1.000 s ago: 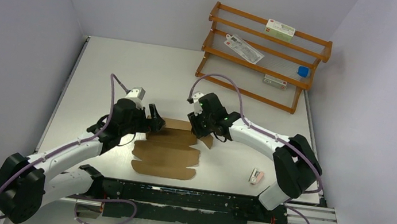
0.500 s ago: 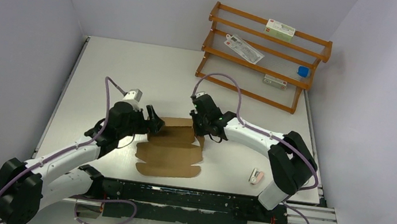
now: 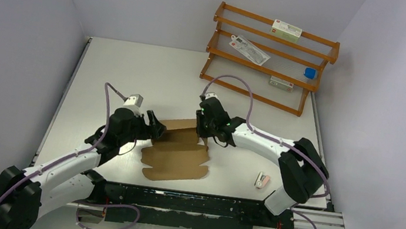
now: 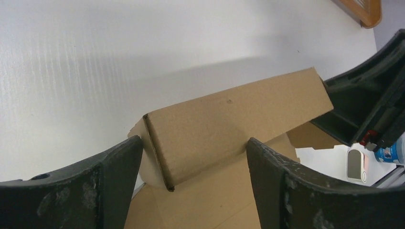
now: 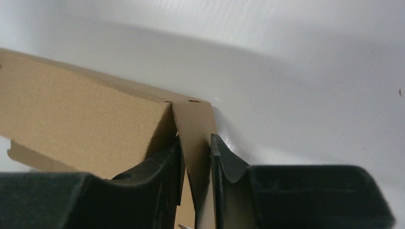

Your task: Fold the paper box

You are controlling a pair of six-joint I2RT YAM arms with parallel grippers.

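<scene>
The paper box (image 3: 177,157) is a brown die-cut cardboard sheet lying mid-table, with its far panel (image 3: 178,126) lifted off the surface. My left gripper (image 3: 155,129) is at the sheet's left end, open. In the left wrist view its fingers (image 4: 119,164) stand wide apart, with the raised panel (image 4: 229,121) between and beyond them. My right gripper (image 3: 205,131) is at the panel's right end. In the right wrist view it (image 5: 196,160) is partly open around the small end flap (image 5: 193,129) beside the raised panel (image 5: 81,124).
A wooden rack (image 3: 267,58) with cartons and packets stands at the back right. A small white and pink tool lies on the table near the right arm's base. Walls close in the left, back and right sides.
The far panel has risen more upright and the sheet has slid slightly right. My left gripper barely moved. My right gripper stayed at the end flap.
</scene>
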